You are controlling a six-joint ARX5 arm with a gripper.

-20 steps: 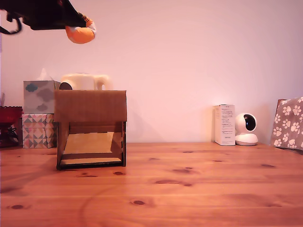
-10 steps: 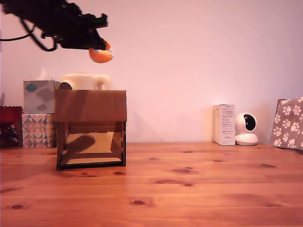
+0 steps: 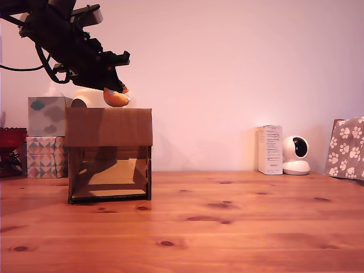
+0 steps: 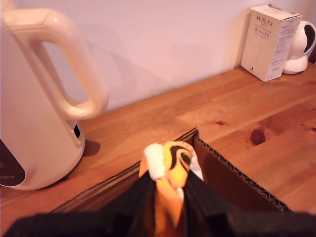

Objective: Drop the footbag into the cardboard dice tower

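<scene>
Footbag (image 3: 116, 98) pinched in the gripper (image 3: 115, 91), hanging just above the top edge of the cardboard dice tower (image 3: 108, 128), toward the exterior view's right half of the box. Wrist view confirms it: footbag (image 4: 168, 168) squeezed narrow between the two dark fingers (image 4: 140, 197), bulging out past them, with the tower's open top (image 4: 232, 173) right underneath.

So, carry step basically done, release step up next. Looks like a simple let-go from here, provided the ball really sits over the opening and not over the corrugated rim. From the wrist view, seems close to the back corner of the box, so maybe a small nudge inward before spreading the fingers. Otherwise a risk of clipping the edge and bouncing off behind.

Materials: soft stitched ball, orange, white and yellow panels, clearly squashy given how flat it looks in the grip. Box is plain brown corrugated cardboard, fluted edge visible, lower front cut open with a slanted ramp inside. Should roll out the front fine, being light and round.

Around it: glossy cream kettle (image 4: 44, 94) behind the tower, white carton (image 4: 270, 42) farther off, warm knotty wooden table (image 3: 227, 227) under everything.
</scene>
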